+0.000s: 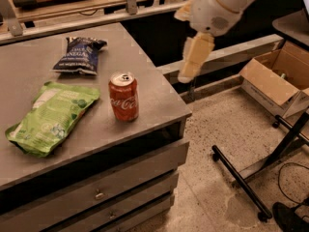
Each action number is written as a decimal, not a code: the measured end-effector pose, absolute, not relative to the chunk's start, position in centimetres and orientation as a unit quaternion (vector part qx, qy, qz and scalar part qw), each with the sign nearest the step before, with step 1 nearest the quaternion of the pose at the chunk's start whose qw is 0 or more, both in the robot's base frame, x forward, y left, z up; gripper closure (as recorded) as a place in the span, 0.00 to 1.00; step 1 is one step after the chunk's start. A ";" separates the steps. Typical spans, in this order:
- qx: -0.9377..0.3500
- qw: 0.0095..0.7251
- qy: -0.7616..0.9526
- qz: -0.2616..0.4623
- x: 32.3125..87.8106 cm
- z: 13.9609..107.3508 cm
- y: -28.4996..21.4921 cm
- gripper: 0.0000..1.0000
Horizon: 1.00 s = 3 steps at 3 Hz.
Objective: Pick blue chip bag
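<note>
The blue chip bag [77, 56] is a small crinkled navy bag with white lettering. It lies flat at the back of the grey table [159, 103], left of centre. My gripper [191, 64], cream-coloured, hangs from the white arm [217, 4] off the table's right edge. It is in the air, to the right of the bag and well apart from it, and holds nothing that I can see.
A red Coca-Cola can [124, 96] stands upright near the table's right front, between the gripper and the table's front left. A larger green snack bag [52, 116] lies front left. Drawers [99, 195] sit below. An open cardboard box [277, 81] and a black stand's legs [241, 178] are on the floor to the right.
</note>
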<state>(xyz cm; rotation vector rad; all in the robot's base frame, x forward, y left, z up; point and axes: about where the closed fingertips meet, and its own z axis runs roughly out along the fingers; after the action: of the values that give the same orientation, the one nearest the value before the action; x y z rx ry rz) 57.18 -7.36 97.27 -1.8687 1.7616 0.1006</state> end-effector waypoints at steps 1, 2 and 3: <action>-0.728 0.323 0.603 0.052 62.0 97.7 -1.5 0.00; -0.747 0.350 0.563 0.054 65.9 97.9 3.4 0.00; -0.748 0.363 0.553 0.061 68.5 97.9 7.4 0.00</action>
<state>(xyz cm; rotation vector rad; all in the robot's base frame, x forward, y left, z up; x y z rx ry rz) 68.48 7.35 97.95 -1.9248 1.4243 0.1560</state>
